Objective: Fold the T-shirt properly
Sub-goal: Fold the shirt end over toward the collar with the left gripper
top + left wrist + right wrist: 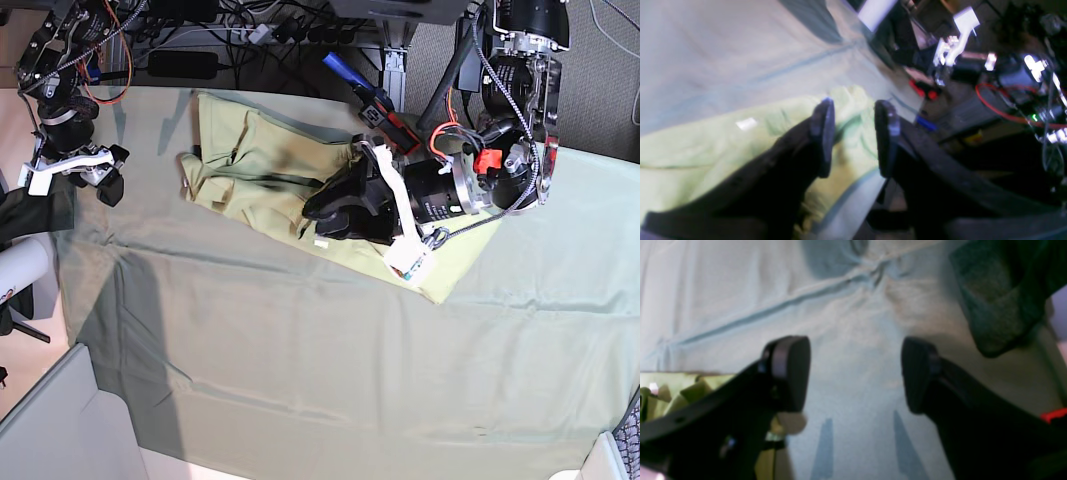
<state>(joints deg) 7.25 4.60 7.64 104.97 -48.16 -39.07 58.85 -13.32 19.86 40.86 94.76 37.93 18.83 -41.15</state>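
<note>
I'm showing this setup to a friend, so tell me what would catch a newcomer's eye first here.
First, the pale yellow-green T-shirt, rumpled at the far side of the table on the big grey-green cloth. Next, the left claw low over the shirt, jaws apart with nothing between them. The right claw hangs open above bare cloth at the shirt's other end.

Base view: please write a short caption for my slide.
Left gripper over the partly folded T-shirt on the grey-green cloth; right gripper apart, beside it.
</note>
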